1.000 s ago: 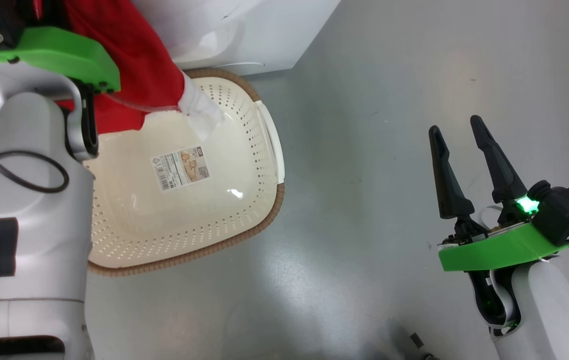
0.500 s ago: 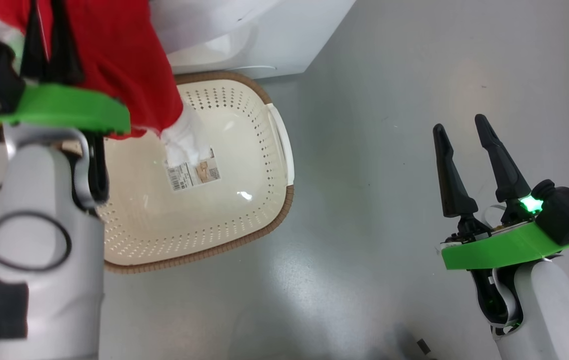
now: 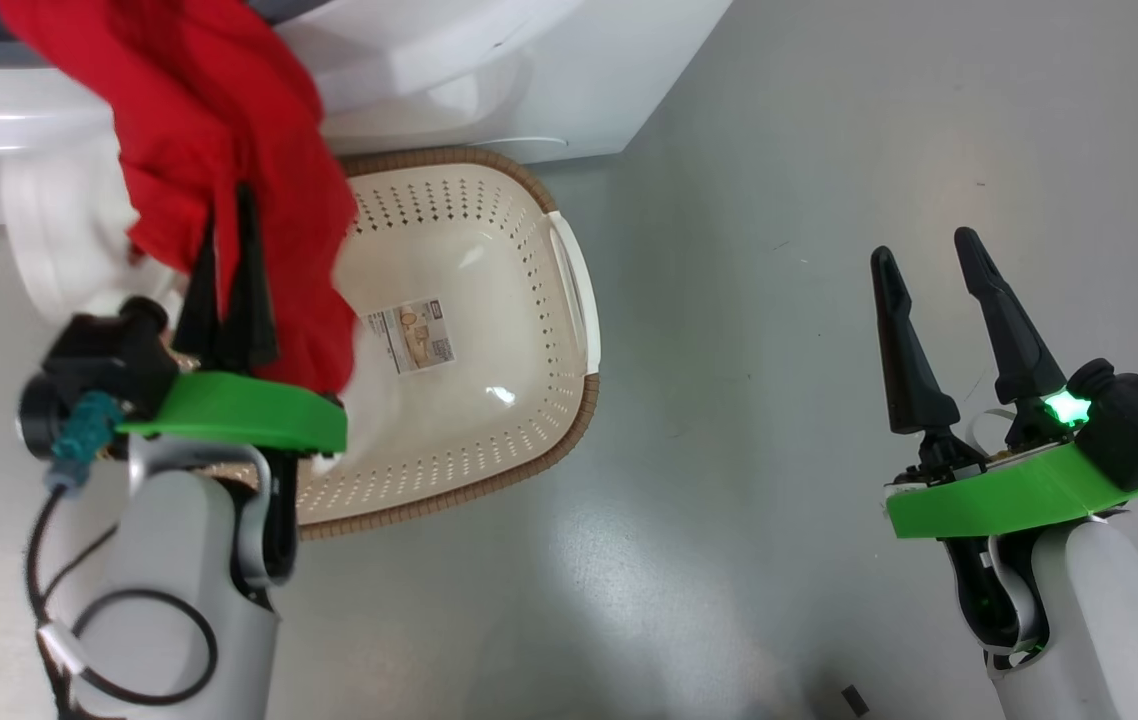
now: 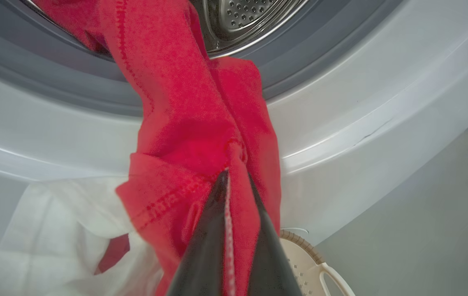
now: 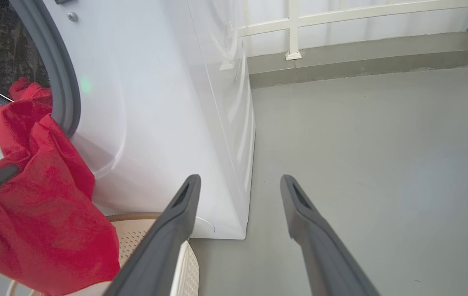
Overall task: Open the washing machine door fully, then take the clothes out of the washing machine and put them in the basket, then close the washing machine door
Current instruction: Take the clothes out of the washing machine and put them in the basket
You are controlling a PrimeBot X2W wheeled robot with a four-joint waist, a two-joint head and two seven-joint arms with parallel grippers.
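Note:
My left gripper (image 3: 229, 235) is shut on the red clothes (image 3: 214, 150), pinching a fold between its fingers (image 4: 205, 250). The red fabric (image 4: 193, 123) trails up over the grey port ring into the steel drum (image 4: 250, 16) of the washing machine (image 3: 489, 80). A white cloth piece (image 4: 53, 230) hangs beside it at the lower left. The basket (image 3: 489, 330) sits on the floor in front of the machine, and the held garment hangs over its left part. My right gripper (image 3: 924, 250) stands open over bare floor far to the right. The washing machine door is out of view.
Grey floor (image 3: 779, 200) spreads to the right of the basket and the machine. In the right wrist view the machine's white side (image 5: 225, 123) runs back to a wall base with white railing (image 5: 295, 24). The basket's paper sticker (image 3: 409, 338) lies uncovered.
The head camera has shifted. My left gripper has drawn back from the machine with the red garment, pulling it out and over the basket's left side. The right gripper has stayed open and still.

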